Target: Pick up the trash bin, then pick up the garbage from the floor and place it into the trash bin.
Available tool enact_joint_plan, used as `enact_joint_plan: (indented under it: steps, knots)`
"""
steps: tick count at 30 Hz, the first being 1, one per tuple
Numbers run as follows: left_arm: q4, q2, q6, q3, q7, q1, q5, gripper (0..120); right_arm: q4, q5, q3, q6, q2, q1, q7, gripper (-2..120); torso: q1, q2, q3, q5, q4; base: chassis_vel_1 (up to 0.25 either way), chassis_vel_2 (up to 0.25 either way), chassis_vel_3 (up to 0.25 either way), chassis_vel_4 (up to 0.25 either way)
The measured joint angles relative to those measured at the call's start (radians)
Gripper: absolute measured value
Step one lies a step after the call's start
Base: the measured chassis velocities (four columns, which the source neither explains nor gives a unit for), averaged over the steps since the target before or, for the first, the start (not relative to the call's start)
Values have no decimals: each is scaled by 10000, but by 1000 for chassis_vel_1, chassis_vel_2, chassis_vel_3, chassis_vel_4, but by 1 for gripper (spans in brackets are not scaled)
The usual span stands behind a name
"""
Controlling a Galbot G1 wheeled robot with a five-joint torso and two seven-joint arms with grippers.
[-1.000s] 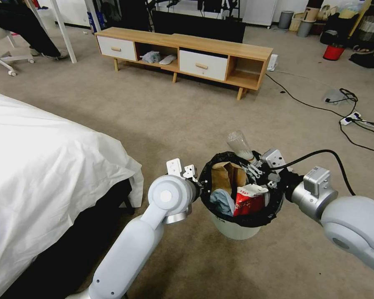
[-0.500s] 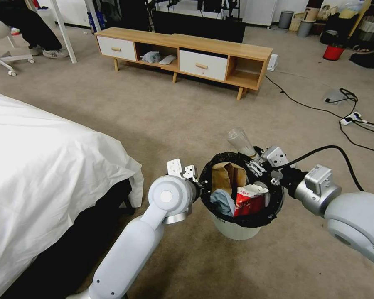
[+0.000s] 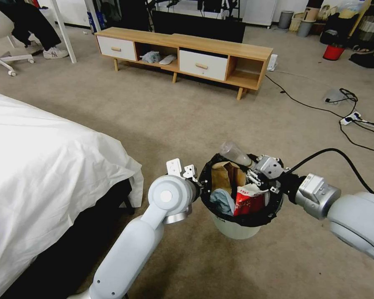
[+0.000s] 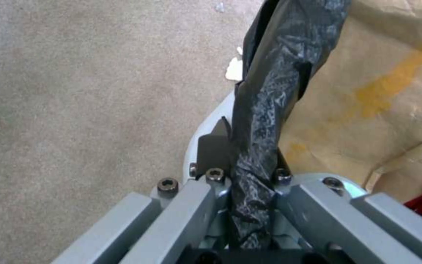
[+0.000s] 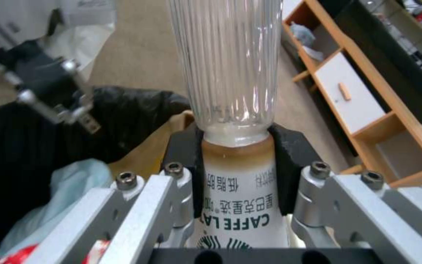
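The trash bin (image 3: 236,227), white with a black bag over its rim, hangs just above the carpet. My left gripper (image 3: 197,187) is shut on its near-left rim. In the left wrist view the gripper (image 4: 243,161) pinches the black bag rim (image 4: 269,84) beside a brown paper bag (image 4: 377,95). My right gripper (image 3: 258,167) is shut on a clear bottle (image 3: 235,153), tilted over the bin's far rim. In the right wrist view the gripper (image 5: 235,161) clamps the bottle (image 5: 228,73) at its label. The brown paper bag (image 3: 226,176) and a red-and-white carton (image 3: 249,200) lie inside.
A bed with a white sheet (image 3: 41,174) stands close on the left. A low wooden cabinet (image 3: 183,54) stands ahead across open carpet (image 3: 153,120). Black cables and a power strip (image 3: 349,118) lie to the right, with a red bucket (image 3: 333,52) farther back.
My right gripper has moved left and down over the bin's opening, tipping the bottle further left. The left gripper and the bin have stayed put.
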Motion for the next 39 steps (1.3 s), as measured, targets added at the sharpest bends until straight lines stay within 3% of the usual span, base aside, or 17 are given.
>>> enact_joint_plan:
  steps: [31,39]
  knots:
    - [-160,70,0,-56,115,85,63,1,-162,-320,-212,-162,-136,-197,-182,25,0,0,0,0,0,0,0,0,0]
    - [-166,76,0,-43,119,70,52,1,-244,-366,-243,-159,-109,-207,-180,32,0,0,0,0,0,0,0,0,0]
